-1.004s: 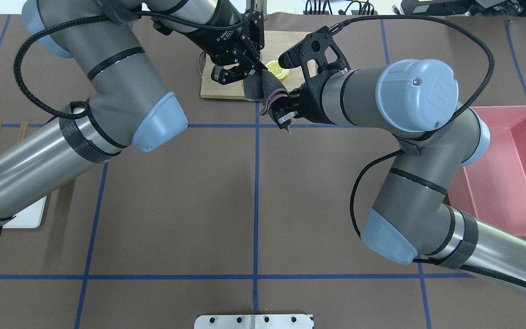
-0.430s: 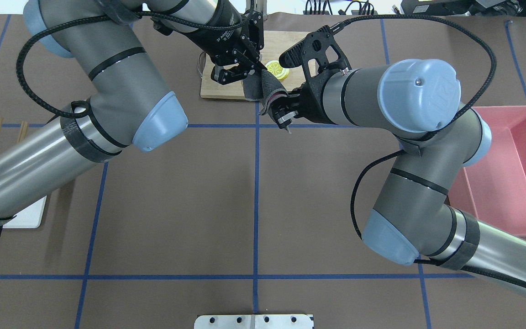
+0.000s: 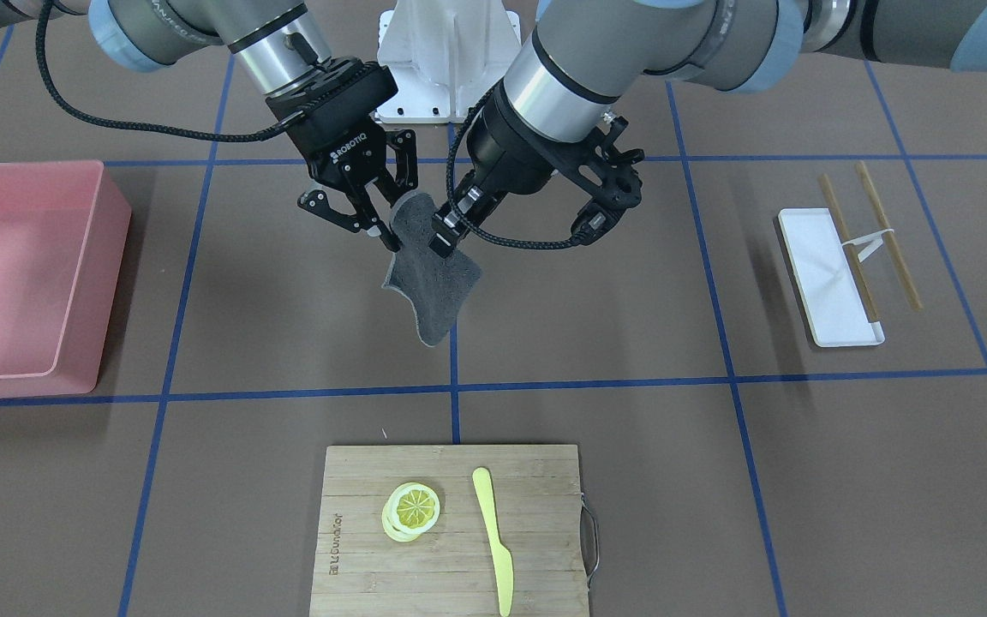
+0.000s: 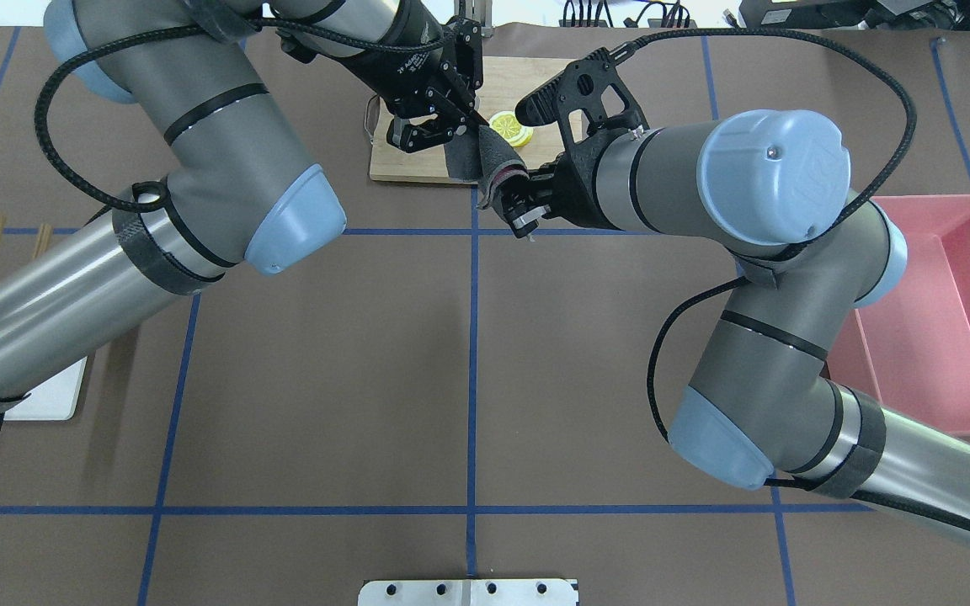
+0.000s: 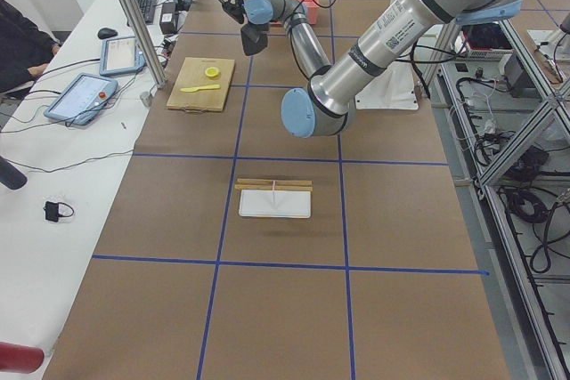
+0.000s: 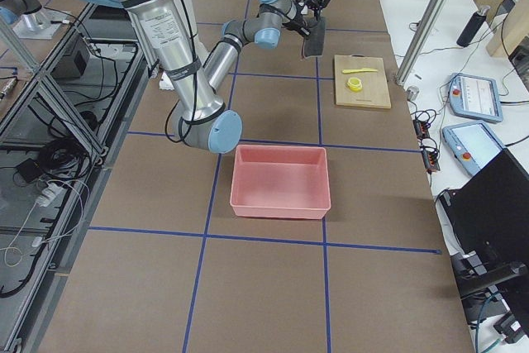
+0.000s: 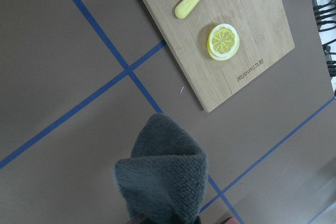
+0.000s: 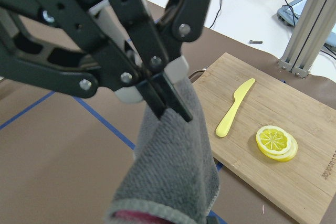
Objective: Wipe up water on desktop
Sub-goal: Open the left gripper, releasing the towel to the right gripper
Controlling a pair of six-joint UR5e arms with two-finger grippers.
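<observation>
A grey cloth [image 3: 433,283] with a pink edge hangs in the air between both grippers, above the brown, blue-taped desktop [image 3: 596,343] near its middle line. My left gripper [image 3: 445,231] points down and is shut on the cloth's top; the right wrist view shows its fingers [image 8: 170,106] pinching the cloth [image 8: 173,166]. My right gripper [image 3: 386,238] reaches in from the side and is closing on the cloth's other edge. In the overhead view the cloth [image 4: 493,164] lies between the left gripper [image 4: 472,124] and the right gripper [image 4: 525,220]. I can make out no water on the desktop.
A bamboo cutting board [image 3: 545,480] with a lemon slice [image 3: 412,507] and a yellow knife [image 3: 493,540] lies at the far edge. A pink bin [image 3: 22,274] stands on my right. A white tray [image 3: 828,274] with chopsticks [image 3: 888,236] lies on my left.
Both grippers have stayed almost in place with the cloth still held between them. The left grip has not changed; the right gripper has opened slightly and is now closing.
</observation>
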